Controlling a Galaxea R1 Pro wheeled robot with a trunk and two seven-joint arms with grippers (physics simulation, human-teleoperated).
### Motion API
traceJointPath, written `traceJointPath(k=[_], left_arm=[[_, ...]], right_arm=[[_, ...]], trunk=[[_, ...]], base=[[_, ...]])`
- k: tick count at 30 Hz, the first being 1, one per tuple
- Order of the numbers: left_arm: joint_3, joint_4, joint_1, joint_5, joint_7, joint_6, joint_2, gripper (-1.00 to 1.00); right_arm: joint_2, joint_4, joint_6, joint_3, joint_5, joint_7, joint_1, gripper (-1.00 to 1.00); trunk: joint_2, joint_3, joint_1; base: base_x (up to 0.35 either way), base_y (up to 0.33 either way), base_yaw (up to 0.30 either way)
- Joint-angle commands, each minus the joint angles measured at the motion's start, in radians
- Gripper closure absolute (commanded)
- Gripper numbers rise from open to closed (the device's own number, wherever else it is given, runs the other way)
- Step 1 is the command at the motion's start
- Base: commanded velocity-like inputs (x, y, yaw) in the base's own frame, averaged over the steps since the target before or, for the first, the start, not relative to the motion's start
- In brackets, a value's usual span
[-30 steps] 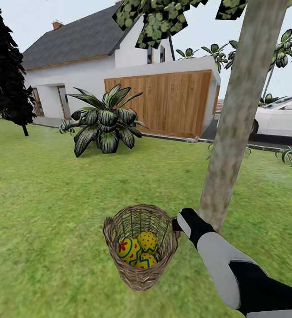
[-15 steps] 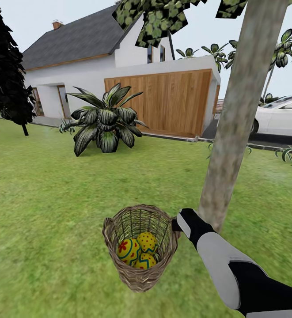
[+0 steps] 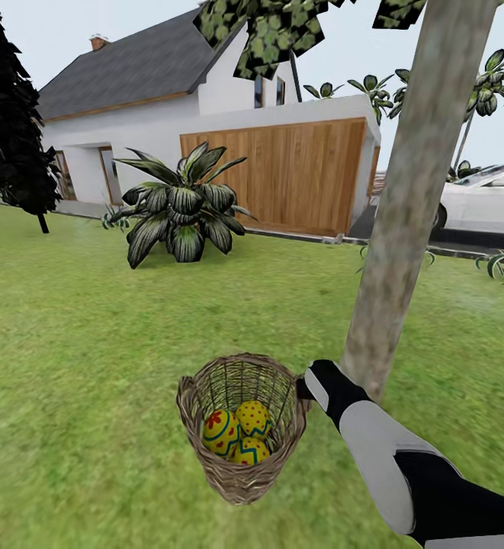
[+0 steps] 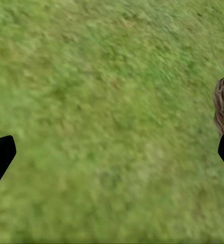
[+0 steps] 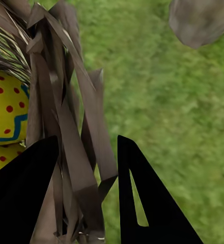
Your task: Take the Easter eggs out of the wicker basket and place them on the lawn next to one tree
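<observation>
Wicker basket (image 3: 240,427) rim sits clamped between the right gripper (image 5: 86,168) fingers; left gripper (image 4: 112,152) spread over lawn (image 4: 102,91).

Light: bright, even daylight; no visible source.
Sky: flat pale grey, no glare.
Shadows: none cast on the lawn (image 3: 91,343) around the tree (image 3: 404,221); faint darkening under the broad-leaved plant (image 3: 181,210).
Sharpness: head view crisp near the tree.
Blur: left wrist grass smeared; right wrist wicker basket (image 5: 61,132) soft.
Artefacts: blocky leaf edges overhead.
</observation>
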Motion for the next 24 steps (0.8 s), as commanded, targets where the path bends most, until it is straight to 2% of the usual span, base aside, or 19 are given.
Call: traceJointPath(k=[1, 24], left_arm=[[0.000, 0.001, 0.000, 0.010, -0.006, 0.000, 0.000, -1.00], [0.000, 0.003, -0.001, 0.007, -0.005, 0.000, 0.001, -1.00]], right_arm=[[0.001, -0.002, 0.001, -0.010, -0.010, -0.004, 0.000, 1.00], [0.010, -0.002, 0.001, -0.008, -0.009, -0.004, 0.000, 1.00]], trunk=[[-0.008, -0.004, 0.004], [-0.169, -0.076, 0.092]], base=[[0.000, 0.000, 0.000], [0.000, 0.000, 0.000]])
